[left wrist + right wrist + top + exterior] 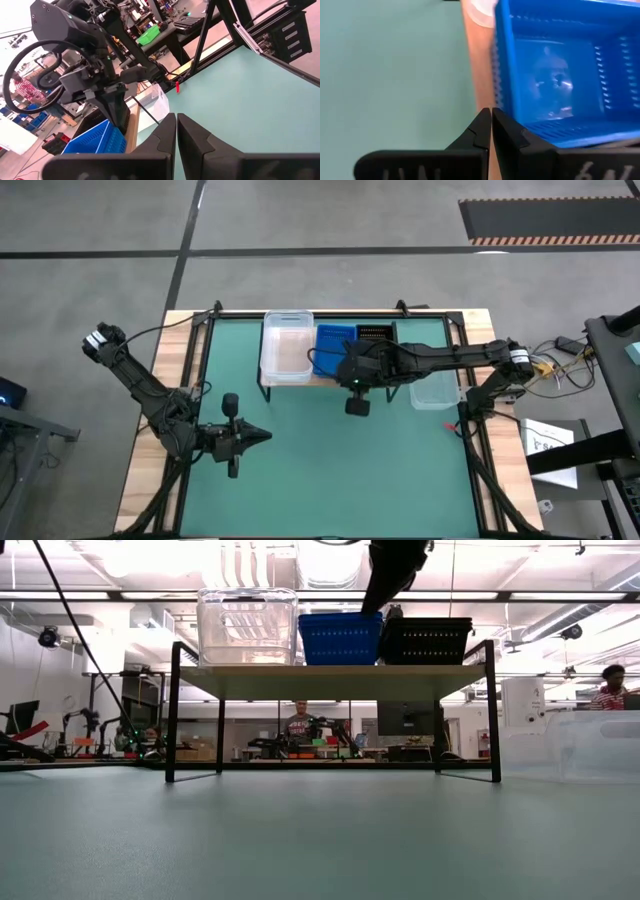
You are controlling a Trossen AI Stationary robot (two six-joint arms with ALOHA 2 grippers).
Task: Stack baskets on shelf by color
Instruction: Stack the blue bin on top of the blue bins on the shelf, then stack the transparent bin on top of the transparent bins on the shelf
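On the left side of the green surface point(330, 470), the left end effector point(262, 435) waited high over the mat with its fingers pressed together, well apart from everything else.

Farther along stood the shelf point(330, 682), its wood-grain board on thin black legs. Its left end carried a clear basket point(287, 347), which rose taller than its neighbours and may have been more than one nested together, though I could not tell. It looked light and thin-walled, likely to flex if squeezed hard, and its smooth sides seemed slippery. A pinch over the rim struck me as the safest hold.

Beside it sat the blue basket point(333, 350), perforated, stiffer-looking and also light. The right end effector point(491, 117) hovered just above its near wall at the board's front edge, fingers shut together and gripping nothing. That upper rim, or the slotted wall below it, looked like the natural place to catch hold.

Next came the black basket point(427, 640), touching the blue one. Its mesh looked rigid and easy to grip.

Beyond the shelf's right end, one more clear basket point(434, 392) rested down on the surface, near the right arm's base. By my reckoning it belonged with the clear one on the shelf. Empty as it appeared, it would probably weigh little and skid if nudged.
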